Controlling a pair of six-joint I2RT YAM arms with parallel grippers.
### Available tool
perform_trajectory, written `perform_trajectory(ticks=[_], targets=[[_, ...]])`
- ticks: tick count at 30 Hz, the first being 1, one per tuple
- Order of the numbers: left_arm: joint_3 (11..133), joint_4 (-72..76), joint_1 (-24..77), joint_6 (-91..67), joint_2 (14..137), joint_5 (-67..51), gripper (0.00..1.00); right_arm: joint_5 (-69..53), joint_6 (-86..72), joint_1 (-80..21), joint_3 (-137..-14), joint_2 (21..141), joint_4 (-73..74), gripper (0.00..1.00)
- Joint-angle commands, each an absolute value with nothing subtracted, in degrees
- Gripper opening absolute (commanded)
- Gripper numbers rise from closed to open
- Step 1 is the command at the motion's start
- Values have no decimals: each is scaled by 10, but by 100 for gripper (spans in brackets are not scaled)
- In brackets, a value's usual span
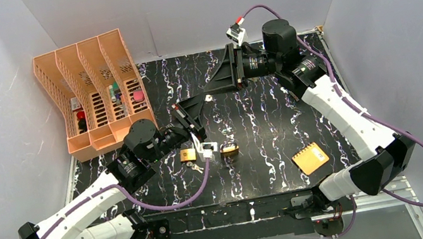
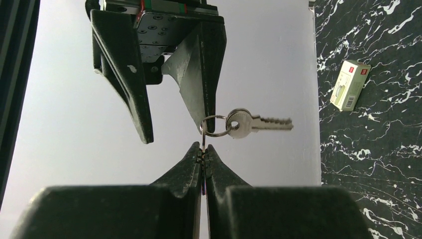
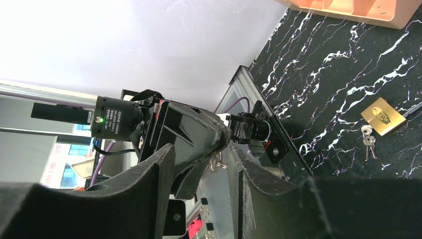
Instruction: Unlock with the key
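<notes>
Bench [image 1: 272, 116]: black marble-patterned top with white veins; both arms reach in over it from the near edge.
Rack [image 1: 110, 133]: orange slotted file organiser at the far left corner, with small items in its compartments.
Right hand [image 2: 176, 132]: raised above the bench and facing the left hand. Its jaws stand partly apart with nothing clamped between them. One finger [image 2: 204, 74] has its tip right at the key's ring; whether they touch cannot be told.
Left hand [image 2: 203, 154]: raised over the middle of the bench, jaws pressed fully together and pinching the thin wire ring of the key at their very tips.
Notepad [image 1: 310, 158]: yellow, lying flat on the right side of the bench, well apart from the rest.
Padlocks: two brass ones on the bench below the hands, one [image 1: 188, 155] to the left and the other [image 1: 230, 150] to the right.
Box [image 1: 208, 149]: small and white, lying under the right arm.
Second key bunch [image 1: 196, 167]: on the bench just beside the left padlock.
Key [image 2: 259, 122]: silver, in the air, sticking out sideways from the ring held by the left hand, between the two hands.
</notes>
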State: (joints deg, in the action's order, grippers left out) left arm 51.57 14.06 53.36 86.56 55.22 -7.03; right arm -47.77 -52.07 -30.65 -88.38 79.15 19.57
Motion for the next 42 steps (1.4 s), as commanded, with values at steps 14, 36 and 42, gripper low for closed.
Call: perform_trajectory(ticks=[14, 36, 42], targets=[[532, 186, 535, 877, 541, -68, 0, -513, -515, -306, -874, 785, 174, 39], [537, 195, 536, 879, 546, -79, 0, -549, -520, -306, -875, 793, 167, 21], [536, 197, 536, 877, 550, -85, 0, -551, -533, -307, -876, 799, 151, 26]])
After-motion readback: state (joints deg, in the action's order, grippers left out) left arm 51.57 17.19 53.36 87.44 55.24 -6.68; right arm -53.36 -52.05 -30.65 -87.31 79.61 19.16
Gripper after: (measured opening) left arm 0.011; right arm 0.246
